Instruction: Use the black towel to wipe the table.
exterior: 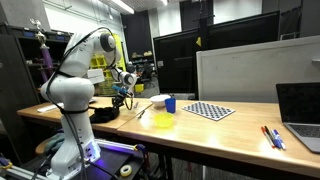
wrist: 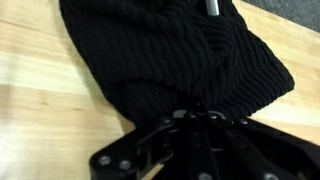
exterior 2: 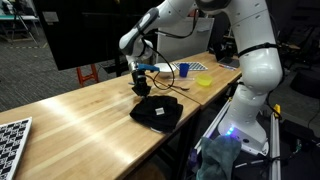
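The black towel [exterior 2: 158, 112] is a knitted cloth lying crumpled near the front edge of the wooden table [exterior 2: 80, 120]. It also shows in an exterior view [exterior: 105, 114] and fills the upper part of the wrist view [wrist: 170, 55]. My gripper [exterior 2: 140, 90] points down at the towel's far edge; it also shows in an exterior view [exterior: 122, 98]. In the wrist view the fingers [wrist: 192, 118] converge to a point on the cloth, so they look shut on it. The fingertips themselves are dark against the towel.
A blue cup [exterior: 171, 103], a white bowl [exterior: 158, 100], a yellow dish [exterior: 163, 121] and a checkerboard sheet [exterior: 209, 110] lie further along the table. Pens [exterior: 272, 137] and a laptop [exterior: 300, 110] are at the far end. Another checkerboard [exterior 2: 10, 135] lies on the opposite end.
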Controlling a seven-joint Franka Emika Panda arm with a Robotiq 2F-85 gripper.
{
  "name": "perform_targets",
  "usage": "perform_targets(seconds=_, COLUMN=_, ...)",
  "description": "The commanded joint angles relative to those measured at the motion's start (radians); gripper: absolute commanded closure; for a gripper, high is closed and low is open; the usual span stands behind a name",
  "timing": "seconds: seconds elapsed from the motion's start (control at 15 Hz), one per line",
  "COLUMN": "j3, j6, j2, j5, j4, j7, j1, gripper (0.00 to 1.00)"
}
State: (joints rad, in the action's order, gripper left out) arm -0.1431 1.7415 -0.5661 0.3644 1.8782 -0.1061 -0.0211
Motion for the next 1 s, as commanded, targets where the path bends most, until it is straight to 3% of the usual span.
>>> perform_targets(seconds=0.0, j3=0.046, j6=0.042, j2=0.030, j5=-0.013, j4=0.113, j7=-0.058, j1=0.030, gripper=1.00)
perform_targets(seconds=0.93, j3=0.138, j6=-0.026, j2=0.048, j5=-0.043, j4=0.167, j7=-0.146, j1=0.117, gripper=1.00)
